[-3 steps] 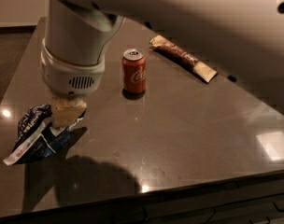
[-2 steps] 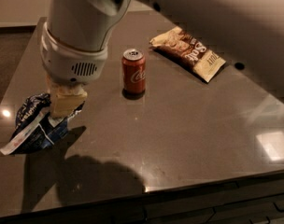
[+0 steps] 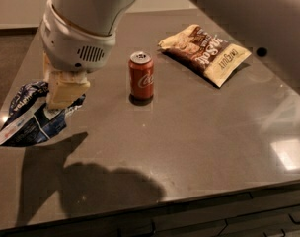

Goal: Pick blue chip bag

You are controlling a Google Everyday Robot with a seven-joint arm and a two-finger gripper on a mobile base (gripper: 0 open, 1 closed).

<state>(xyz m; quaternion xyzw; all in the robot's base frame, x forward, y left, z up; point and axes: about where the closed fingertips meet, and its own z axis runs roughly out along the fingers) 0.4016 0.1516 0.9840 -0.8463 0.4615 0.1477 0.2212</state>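
Observation:
The blue chip bag [image 3: 29, 120] is crumpled, dark navy with white lettering and white seams, at the left edge of the grey table [image 3: 189, 147]. My gripper [image 3: 60, 104] comes down from the big white wrist onto the bag's top right. Its cream fingers [image 3: 66, 87] are shut on the bag's upper fold and hold it slightly off the table. The part of the bag between the fingers is hidden.
A red soda can [image 3: 141, 76] stands upright at the table's middle, to the right of the gripper. A tan-and-brown snack bag [image 3: 205, 52] lies flat at the back right. The table's front edge runs along the bottom; its left edge is just beyond the bag.
The gripper has risen and shifted slightly left, and the blue bag has come up with it. The arm has swung clear of the tan snack bag, which now shows fully.

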